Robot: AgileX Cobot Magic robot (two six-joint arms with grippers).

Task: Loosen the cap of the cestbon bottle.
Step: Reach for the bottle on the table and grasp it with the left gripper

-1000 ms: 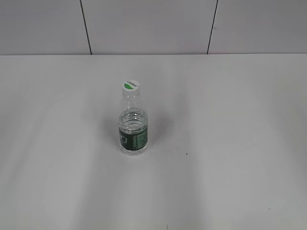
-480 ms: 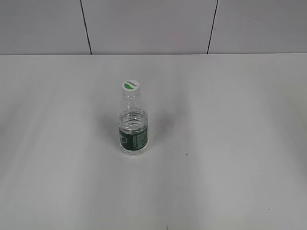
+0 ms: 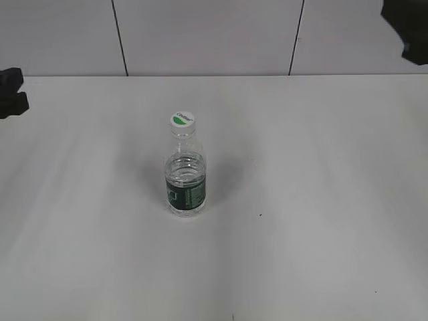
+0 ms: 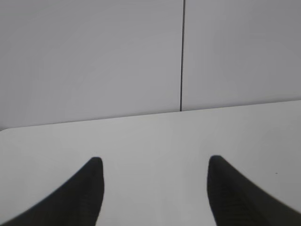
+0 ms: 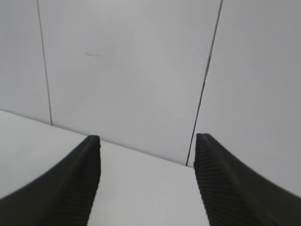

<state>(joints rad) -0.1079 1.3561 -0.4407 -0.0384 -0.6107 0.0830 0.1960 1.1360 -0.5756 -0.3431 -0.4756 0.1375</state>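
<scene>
The cestbon bottle [image 3: 185,184] stands upright near the middle of the white table, clear and ribbed with a dark green label band. Its white cap [image 3: 182,120] with a green oval mark sits on top. My left gripper [image 3: 12,92] shows as a dark shape at the far left edge, far from the bottle. In the left wrist view its jaws [image 4: 155,165] are open and empty over bare table. My right gripper [image 3: 406,27] shows at the top right corner, raised and far from the bottle. In the right wrist view its jaws [image 5: 146,141] are open and empty. Neither wrist view shows the bottle.
The white table [image 3: 321,167] runs back to a pale panelled wall [image 3: 207,33] with dark vertical seams. A few small dark specks [image 3: 261,215] lie on the table to the right of the bottle.
Both grippers have come into the exterior view, the left at the left edge and the right at the top right corner. The bottle has not moved.
</scene>
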